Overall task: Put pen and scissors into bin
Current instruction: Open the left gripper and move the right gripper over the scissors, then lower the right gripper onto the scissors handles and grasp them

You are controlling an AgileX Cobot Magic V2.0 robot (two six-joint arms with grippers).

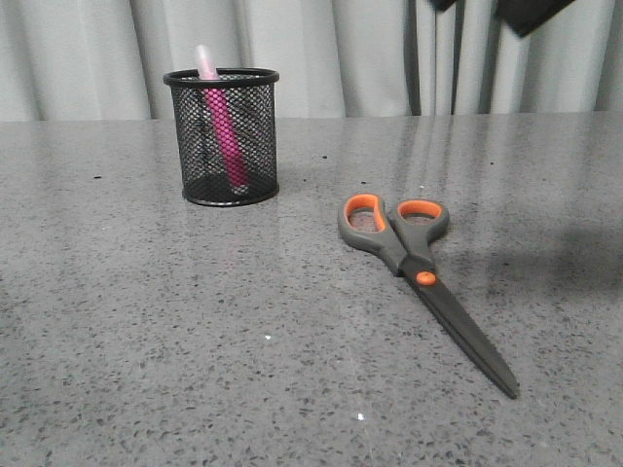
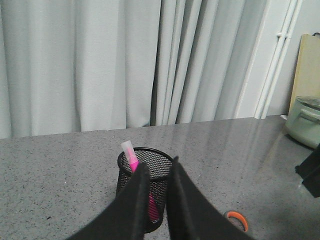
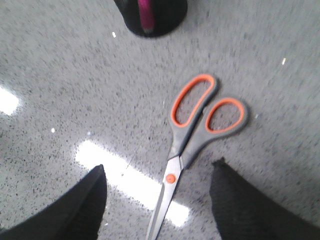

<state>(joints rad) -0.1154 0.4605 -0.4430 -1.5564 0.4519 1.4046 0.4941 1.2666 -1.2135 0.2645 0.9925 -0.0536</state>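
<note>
The bin (image 1: 222,136), a black mesh cup, stands at the back left of the table with the pink pen (image 1: 222,126) upright inside, its whitish cap above the rim. The scissors (image 1: 419,272) lie flat at centre right, closed, handles towards the back. My right gripper (image 3: 161,166) is partly open and empty above the scissors (image 3: 192,130), its fingers either side of the orange pivot. My left gripper (image 2: 158,165) is empty, its jaws a narrow gap apart, well away from the bin (image 2: 155,156) with the pen (image 2: 131,157) in it.
Pale curtains hang behind the table. In the left wrist view a pale green pot (image 2: 305,120) stands at the table's far right, with a wooden board behind it. A dark piece of an arm (image 1: 531,12) shows at the top right of the front view.
</note>
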